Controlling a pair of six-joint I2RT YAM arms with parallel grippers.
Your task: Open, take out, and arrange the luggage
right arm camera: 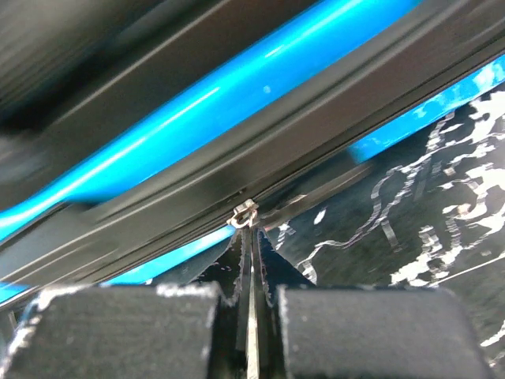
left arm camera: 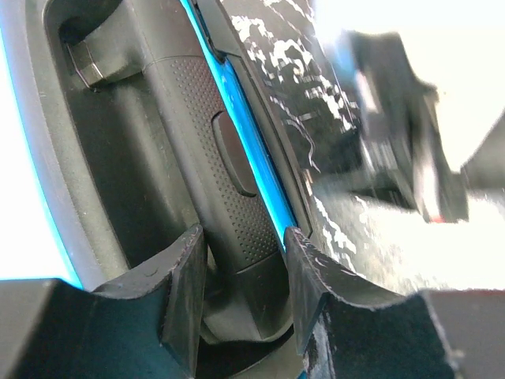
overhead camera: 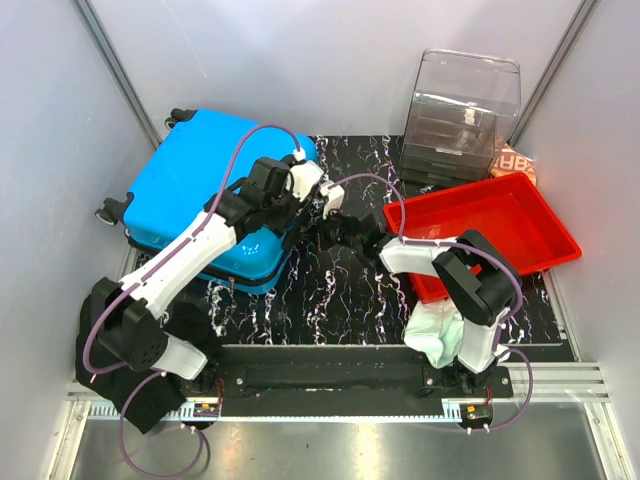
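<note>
The luggage (overhead camera: pixel 195 175), a bright blue hard-shell case, lies flat at the back left of the table. My left gripper (overhead camera: pixel 286 214) is at its right edge. In the left wrist view the gripper (left arm camera: pixel 243 268) has its two fingers pressed on either side of the black textured handle (left arm camera: pixel 217 166). My right gripper (overhead camera: pixel 335 233) is at the case's near right side. In the right wrist view this gripper (right arm camera: pixel 248 253) is shut on the thin metal zipper pull (right arm camera: pixel 250 316), which hangs from the slider (right arm camera: pixel 245 211) on the black zipper band.
A red plastic tray (overhead camera: pixel 530 215) lies at the right, close behind the right arm. A clear plastic drawer box (overhead camera: pixel 465 105) stands at the back right, with an orange-and-white item (overhead camera: pixel 518 162) beside it. Grey walls close in both sides.
</note>
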